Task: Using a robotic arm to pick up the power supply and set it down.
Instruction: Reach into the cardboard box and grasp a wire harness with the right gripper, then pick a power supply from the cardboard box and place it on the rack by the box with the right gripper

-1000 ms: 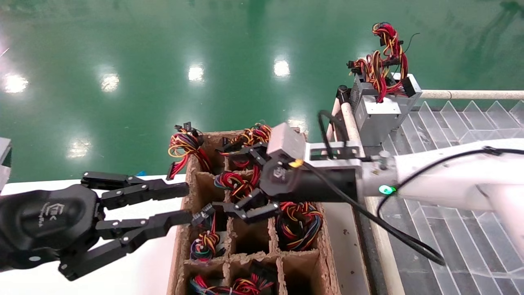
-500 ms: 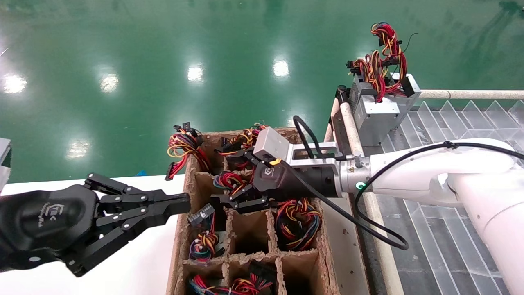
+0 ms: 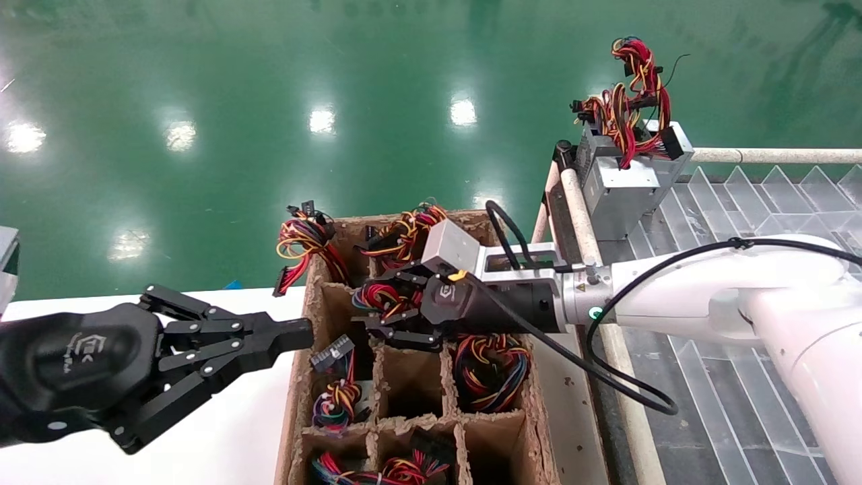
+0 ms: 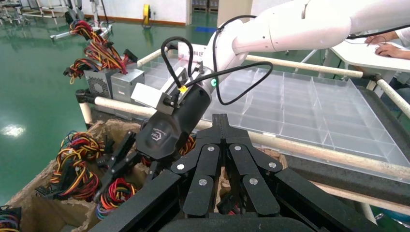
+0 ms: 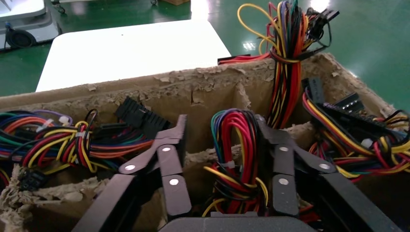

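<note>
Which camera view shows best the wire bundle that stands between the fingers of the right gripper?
The right wrist view: the wire bundle stands up close between the open fingers of the right gripper. In the head view the bundle is small and partly hidden. In the left wrist view it lies low behind the fingers.

The head view looks steeply down on the cardboard crate (image 3: 296,404) from above. The left wrist view faces across the crate's left edge; the right wrist view sits close over its middle cells. All share the crate.
</note>
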`<state>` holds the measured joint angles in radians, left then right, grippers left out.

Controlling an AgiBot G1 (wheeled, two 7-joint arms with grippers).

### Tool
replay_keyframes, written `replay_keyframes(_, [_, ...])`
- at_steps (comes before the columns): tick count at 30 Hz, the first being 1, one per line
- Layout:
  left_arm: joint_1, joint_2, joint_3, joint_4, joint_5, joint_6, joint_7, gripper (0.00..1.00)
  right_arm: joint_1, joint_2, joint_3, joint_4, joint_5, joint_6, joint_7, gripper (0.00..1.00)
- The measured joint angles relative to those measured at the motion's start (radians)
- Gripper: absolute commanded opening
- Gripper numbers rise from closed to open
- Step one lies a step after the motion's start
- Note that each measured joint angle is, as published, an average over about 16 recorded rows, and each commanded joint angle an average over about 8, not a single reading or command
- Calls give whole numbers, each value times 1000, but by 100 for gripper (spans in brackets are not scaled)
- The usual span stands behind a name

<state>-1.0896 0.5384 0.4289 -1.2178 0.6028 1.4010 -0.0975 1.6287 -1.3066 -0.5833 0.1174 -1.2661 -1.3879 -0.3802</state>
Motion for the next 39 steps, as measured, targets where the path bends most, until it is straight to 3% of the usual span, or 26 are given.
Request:
replay_keyframes(22, [0, 0, 0, 0, 0, 0, 0, 0, 39, 10, -11, -56, -15, -28, -41, 0])
replay_keyframes(39, [0, 0, 0, 0, 0, 0, 0, 0, 115, 52, 0, 3, 4, -132, -95, 0])
